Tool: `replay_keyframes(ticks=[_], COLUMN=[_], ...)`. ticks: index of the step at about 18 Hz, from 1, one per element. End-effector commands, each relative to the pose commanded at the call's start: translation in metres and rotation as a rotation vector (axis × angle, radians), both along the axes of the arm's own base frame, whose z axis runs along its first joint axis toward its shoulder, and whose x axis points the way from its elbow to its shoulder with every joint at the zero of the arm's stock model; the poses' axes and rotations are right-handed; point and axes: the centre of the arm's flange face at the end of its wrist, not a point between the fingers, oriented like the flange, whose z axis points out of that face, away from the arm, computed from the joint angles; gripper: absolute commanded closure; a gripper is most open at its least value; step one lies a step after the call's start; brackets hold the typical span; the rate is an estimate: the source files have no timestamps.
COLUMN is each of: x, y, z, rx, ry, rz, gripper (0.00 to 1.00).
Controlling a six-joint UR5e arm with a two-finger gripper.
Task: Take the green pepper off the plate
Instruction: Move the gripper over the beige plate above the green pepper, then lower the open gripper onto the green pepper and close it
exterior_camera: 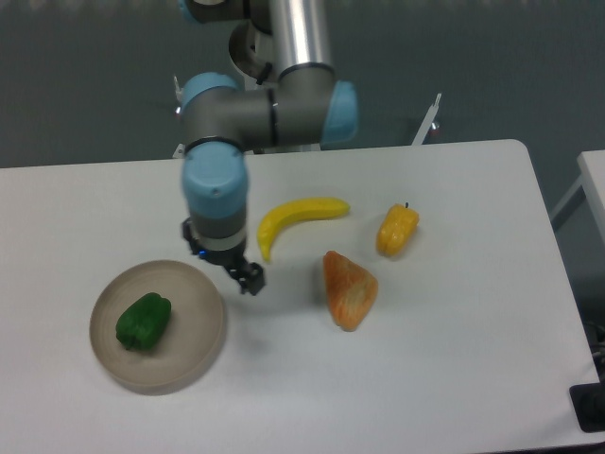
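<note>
The green pepper (pixel 144 322) lies on the left half of the round beige-grey plate (pixel 194 355) at the front left of the white table. My gripper (pixel 250 279) hangs just off the plate's upper right rim, to the right of the pepper and apart from it. It holds nothing. Its fingers are small and dark, and they are open.
A yellow banana (pixel 298 218) lies right of the gripper. An orange wedge-shaped pastry (pixel 348 288) and a yellow-orange pepper (pixel 397 230) lie further right. The arm's blue-grey wrist (pixel 216 194) stands above the plate's far edge.
</note>
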Motion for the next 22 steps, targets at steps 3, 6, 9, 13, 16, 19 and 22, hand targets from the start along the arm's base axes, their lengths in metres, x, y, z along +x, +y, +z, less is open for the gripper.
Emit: replay_keyframes(ticks=[3,6,9,13,16,19,22], x=[0.018,0.026,0.028,0.030,0.033,0.035,0.036], y=[0.009,0.020,0.027,0.029,0.029,0.032,0.037], z=[-0.007,-0.008,-0.017,-0.022,-0.022,-0.027,-0.033], rx=[0.025,0.083,0.107,0.097,0.096,0.097,0.109], ry=[-0.030,-0.017,-0.012,-0.013,-0.016,-0.016,-0.014], rz=[0.048,0.095,0.116,0.138,0.155,0.167,0.176], gripper=[0.00,0.00,0.00,0.00,0.00,0.00,0.00])
